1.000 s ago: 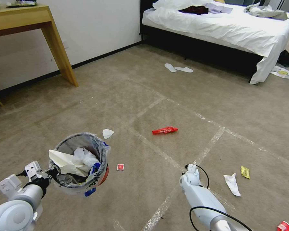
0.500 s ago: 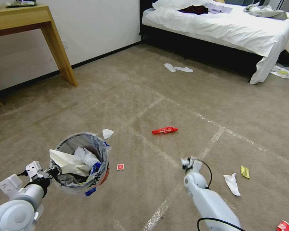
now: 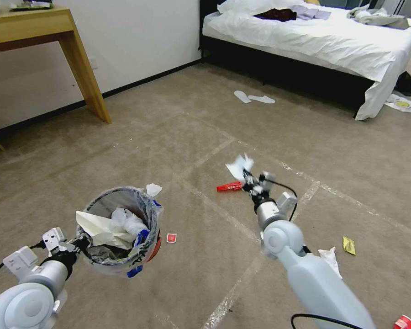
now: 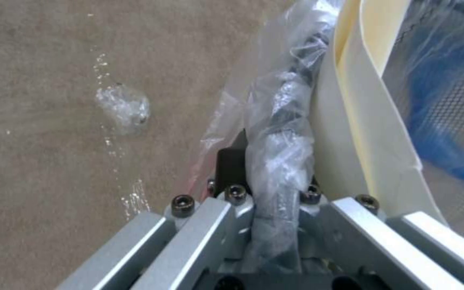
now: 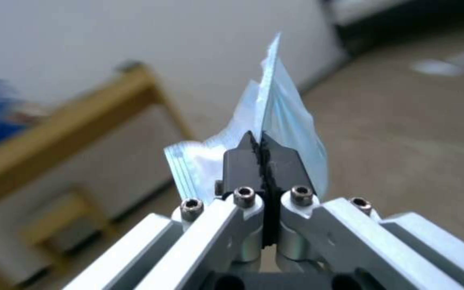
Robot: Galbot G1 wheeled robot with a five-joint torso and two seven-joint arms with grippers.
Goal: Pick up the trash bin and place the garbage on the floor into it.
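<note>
The trash bin (image 3: 140,252), dark mesh with a clear liner, hangs above the floor (image 3: 205,132) at the lower left with papers inside. My left gripper (image 3: 80,243) is shut on its rim (image 4: 278,133). To its right, my right gripper (image 3: 248,177) is raised and shut on a pale blue face mask (image 3: 239,166), also close up as the face mask (image 5: 280,121). On the carpet lies garbage: a red wrapper (image 3: 228,186), a small red packet (image 3: 171,237), a white tissue (image 3: 153,189), a second tissue (image 3: 331,261) and a yellow wrapper (image 3: 349,245).
A wooden table (image 3: 41,27) stands at the back left and a bed (image 3: 315,41) at the back right, with white slippers (image 3: 253,98) before it. A red item (image 3: 404,322) lies at the bottom right corner. A clear plastic scrap (image 4: 123,106) lies under the bin.
My right arm has swung up and forward from low near the floor, and the mask now shows in its shut gripper. The bin has shifted slightly right.
</note>
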